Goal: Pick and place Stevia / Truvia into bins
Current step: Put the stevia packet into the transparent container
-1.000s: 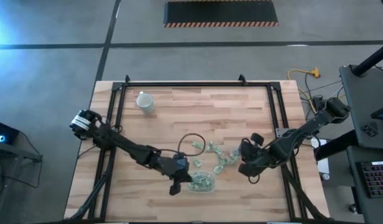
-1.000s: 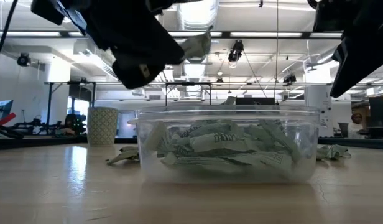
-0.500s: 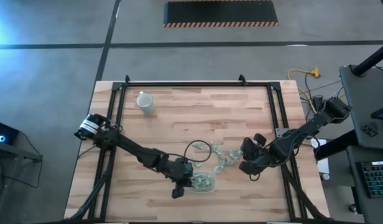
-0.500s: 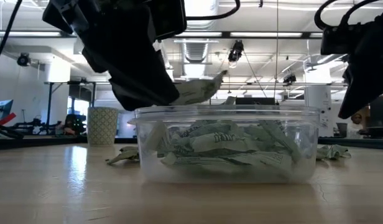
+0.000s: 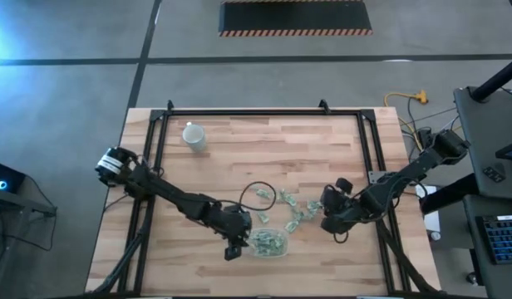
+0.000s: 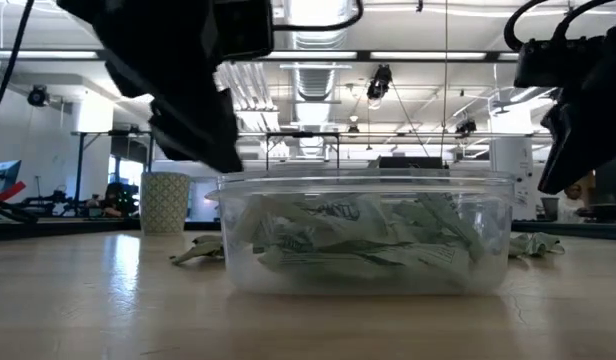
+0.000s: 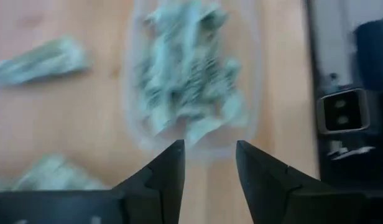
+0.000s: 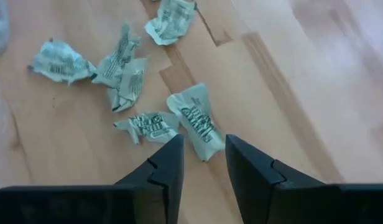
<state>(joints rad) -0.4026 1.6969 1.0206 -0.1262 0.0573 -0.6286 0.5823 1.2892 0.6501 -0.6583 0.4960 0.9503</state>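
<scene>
My left end effector (image 5: 233, 247) hangs at the left rim of the clear bin (image 5: 271, 242), its fingers (image 7: 168, 167) parted with a small gap and nothing between them. The bin sits near the front edge of the tabletop (image 5: 239, 149) and holds a heap of crumpled green-and-white sachets (image 6: 360, 232). My right end effector (image 5: 328, 223) hovers just right of the loose sachets (image 5: 296, 208) scattered beyond the bin, fingers (image 8: 166, 168) slightly apart and empty, with one sachet (image 8: 196, 119) lying flat just ahead of the tips. A white cup (image 5: 194, 136) stands far off at the back left.
</scene>
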